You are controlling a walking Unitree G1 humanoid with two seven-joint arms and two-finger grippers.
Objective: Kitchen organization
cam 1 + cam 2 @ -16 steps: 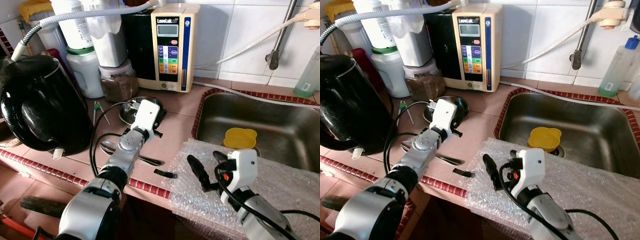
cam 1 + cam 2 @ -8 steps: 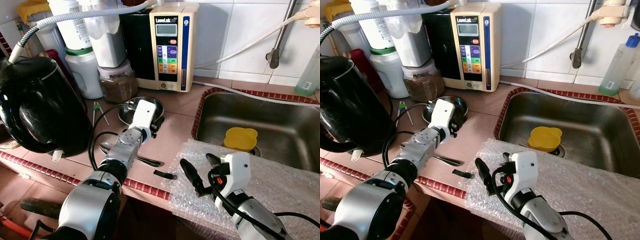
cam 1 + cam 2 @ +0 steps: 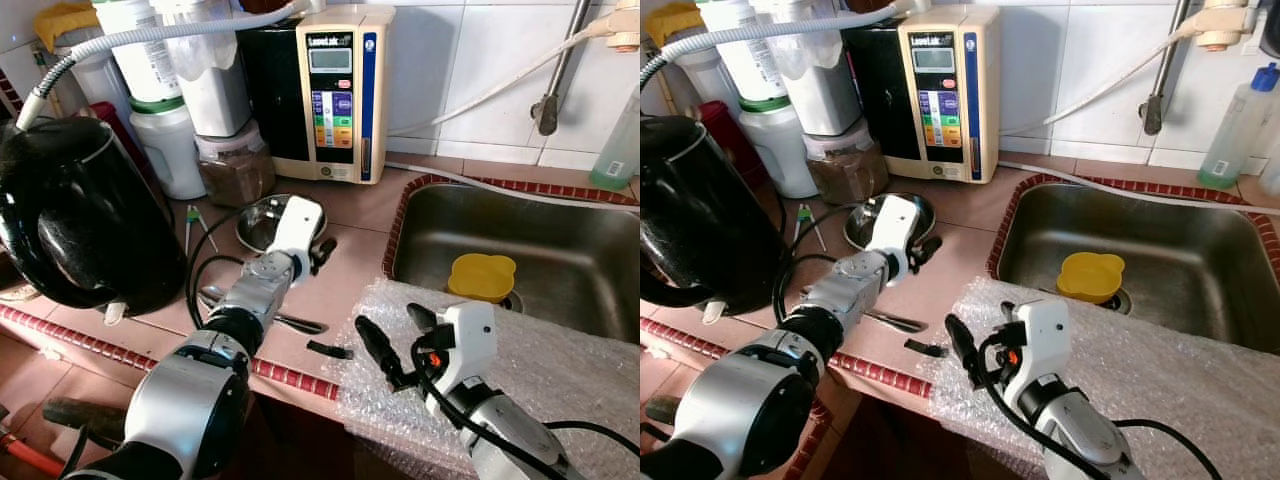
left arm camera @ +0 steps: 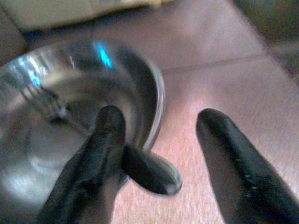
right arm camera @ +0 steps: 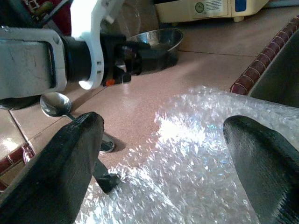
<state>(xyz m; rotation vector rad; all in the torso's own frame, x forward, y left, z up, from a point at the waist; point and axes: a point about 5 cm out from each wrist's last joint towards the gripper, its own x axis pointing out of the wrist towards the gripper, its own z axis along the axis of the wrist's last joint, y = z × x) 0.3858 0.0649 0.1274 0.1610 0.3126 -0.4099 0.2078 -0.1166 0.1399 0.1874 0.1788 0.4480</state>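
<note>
Left gripper (image 4: 156,128), jaws wide, straddles the shiny steel bowl's (image 4: 70,116) rim; right gripper (image 5: 163,140), jaws wide, hovers over crinkly bubble wrap (image 5: 196,186).

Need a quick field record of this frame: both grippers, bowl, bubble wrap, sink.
left gripper: open, fingers straddling the bowl's rim
steel bowl: on the counter before the water ionizer, a fork inside
right gripper: open, over the bubble wrap
bubble wrap: spread across the counter edge and sink front
sink: yellow strainer at the drain
spoon: on the counter by the left arm
</note>
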